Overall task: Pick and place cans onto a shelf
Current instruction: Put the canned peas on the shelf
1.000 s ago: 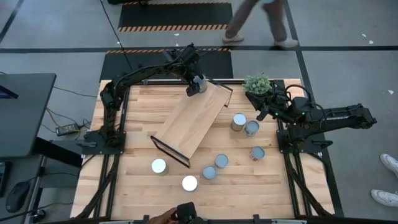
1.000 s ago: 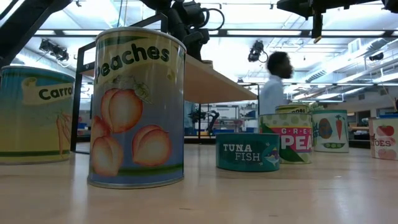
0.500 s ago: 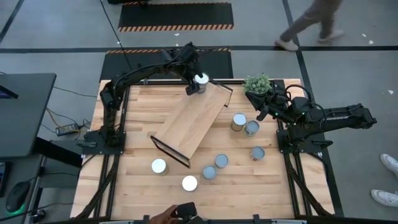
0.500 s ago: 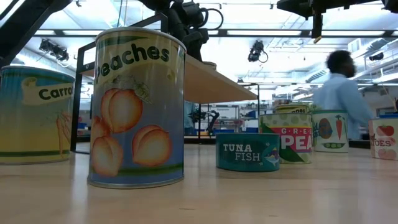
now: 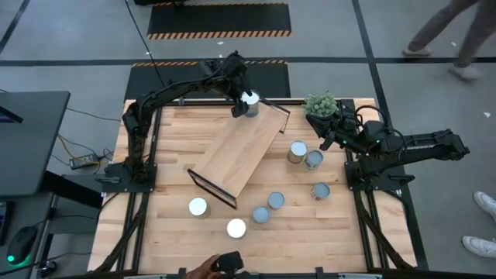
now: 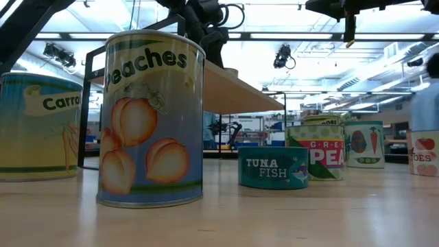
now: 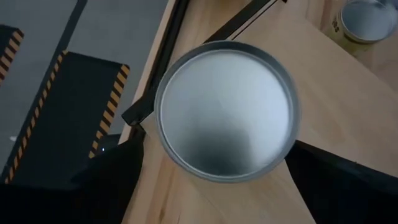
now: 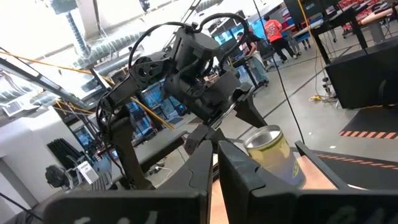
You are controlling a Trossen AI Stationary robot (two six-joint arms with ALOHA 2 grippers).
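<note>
A silvery-topped can (image 5: 249, 98) stands by its bottom on the far end of the light-wood shelf (image 5: 236, 155), which stands slantwise on the table. It also shows in the left wrist view (image 7: 227, 109) and the right wrist view (image 8: 270, 155). My left gripper (image 5: 243, 105) is open just above it, with a finger on either side of the can top and apart from it. My right gripper (image 5: 328, 141) is shut and empty at the table's right edge, near the plant. Several other cans stand on the table, some (image 5: 298, 149) right of the shelf.
A green plant (image 5: 322, 105) stands at the far right. Cans stand near the table's near edge (image 5: 236, 228) and right of centre (image 5: 321, 191). The peaches can (image 6: 151, 116) stands large in the low view. A hand (image 5: 221, 265) shows at the near edge. A person walks beyond the table.
My left gripper has gone up a little from the can on the shelf's far end. The can's top, hidden under the gripper a second ago, now shows. The can stays where it was. A person has walked toward the right behind the table.
</note>
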